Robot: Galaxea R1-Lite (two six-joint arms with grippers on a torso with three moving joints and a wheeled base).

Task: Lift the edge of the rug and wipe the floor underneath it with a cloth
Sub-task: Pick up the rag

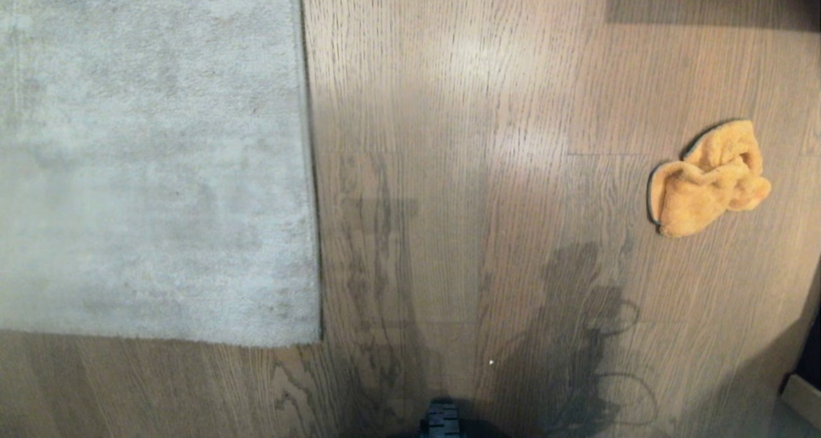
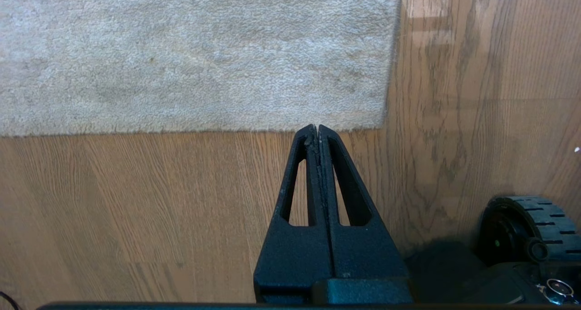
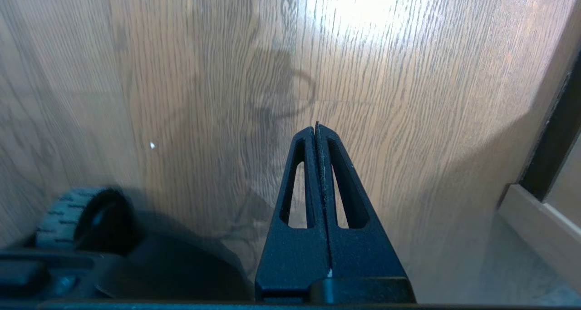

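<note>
Two grippers hang low over the floor point(image 1: 462, 168), neither showing in the head view. Left gripper point(image 2: 316, 127): fingers pressed together, holding nothing, tips near the rug's near border. Right gripper point(image 3: 316, 127): likewise closed and empty, over bare planks. A wheel point(image 2: 529, 230) of the base sits beside each arm. Rug point(image 1: 154, 162) lies flat at 10 o'clock in the head view; the rug edge point(image 1: 311, 168) runs straight away from the robot, down on the floor. Cloth point(image 1: 709, 180) lies crumpled at 2 o'clock, well apart from the rug, touching neither gripper.
</note>
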